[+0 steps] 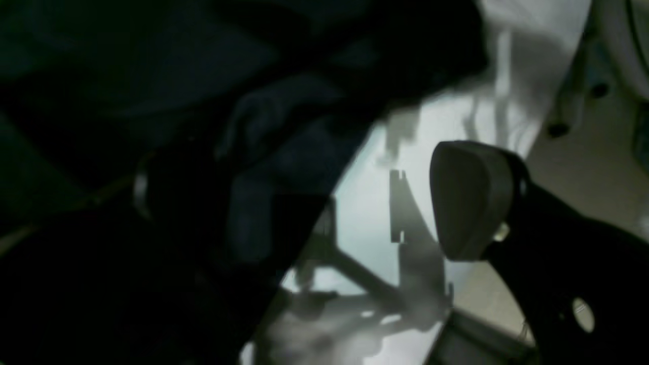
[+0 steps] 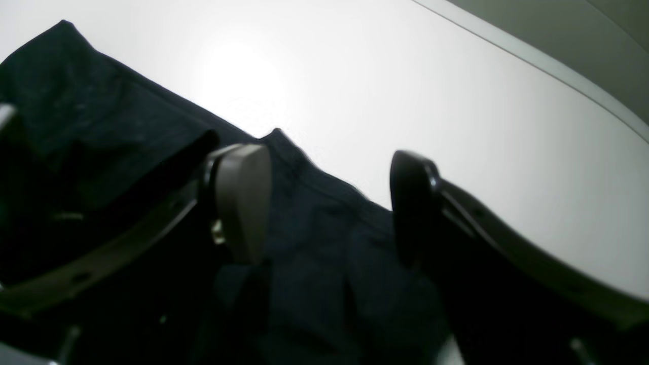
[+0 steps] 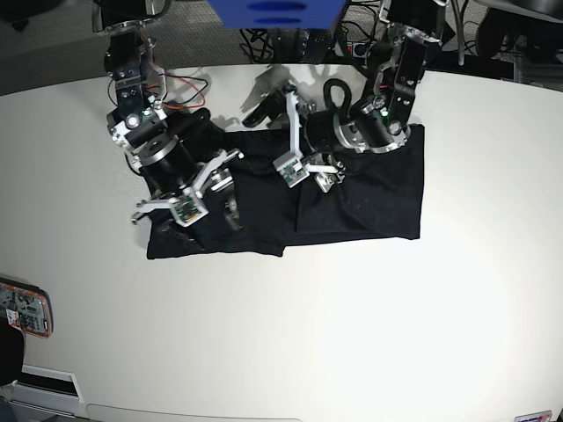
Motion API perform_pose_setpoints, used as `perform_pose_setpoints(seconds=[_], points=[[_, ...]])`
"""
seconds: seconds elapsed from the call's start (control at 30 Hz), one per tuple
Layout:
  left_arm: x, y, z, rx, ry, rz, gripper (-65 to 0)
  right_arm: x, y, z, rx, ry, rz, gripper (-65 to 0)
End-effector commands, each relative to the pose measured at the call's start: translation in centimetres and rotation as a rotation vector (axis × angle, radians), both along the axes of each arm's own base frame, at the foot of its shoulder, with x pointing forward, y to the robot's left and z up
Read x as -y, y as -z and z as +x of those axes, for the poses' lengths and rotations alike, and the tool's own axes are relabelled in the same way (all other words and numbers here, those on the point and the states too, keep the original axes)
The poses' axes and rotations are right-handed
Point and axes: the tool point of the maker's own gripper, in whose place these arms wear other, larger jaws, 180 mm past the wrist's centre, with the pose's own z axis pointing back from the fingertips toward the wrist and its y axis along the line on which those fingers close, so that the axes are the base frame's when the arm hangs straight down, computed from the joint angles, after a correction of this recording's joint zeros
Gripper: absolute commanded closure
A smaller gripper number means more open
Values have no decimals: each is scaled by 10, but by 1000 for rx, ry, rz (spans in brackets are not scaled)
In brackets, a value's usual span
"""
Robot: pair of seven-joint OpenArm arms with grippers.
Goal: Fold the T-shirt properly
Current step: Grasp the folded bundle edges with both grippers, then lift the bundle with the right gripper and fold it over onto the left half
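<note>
The black T-shirt (image 3: 361, 198) lies spread on the white table (image 3: 352, 334), its left part bunched in folds. My left gripper (image 3: 307, 170) hovers over the shirt's upper middle, jaws wide open and empty. In the left wrist view one finger pad (image 1: 469, 200) shows clearly over the table, while the other is lost in the dark cloth (image 1: 152, 101). My right gripper (image 3: 204, 190) hangs over the shirt's left part. In the right wrist view its fingers (image 2: 243, 200) stand apart with cloth (image 2: 324, 243) below the gap, near the shirt's edge.
A blue object (image 3: 277, 12) and cables sit at the table's far edge behind the arms. A red-and-white item (image 3: 23, 309) lies at the left edge. The table's rim (image 2: 547, 63) runs past the right gripper.
</note>
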Motion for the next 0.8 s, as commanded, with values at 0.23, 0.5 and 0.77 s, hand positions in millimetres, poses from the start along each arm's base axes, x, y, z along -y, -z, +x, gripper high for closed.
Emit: perform_pose_setpoints(seconds=[0.23,0.5,0.77], points=[[-45,-27,30,215,-47,164,-650,84,5,15,10,258,-3,-356],[-100,-45,60,378,-192,326,-650,76,61,-9,-306,244,153,-360],[-101,-66,44,548,-238,161,-650,91,47,9,-340,245,188,-386]])
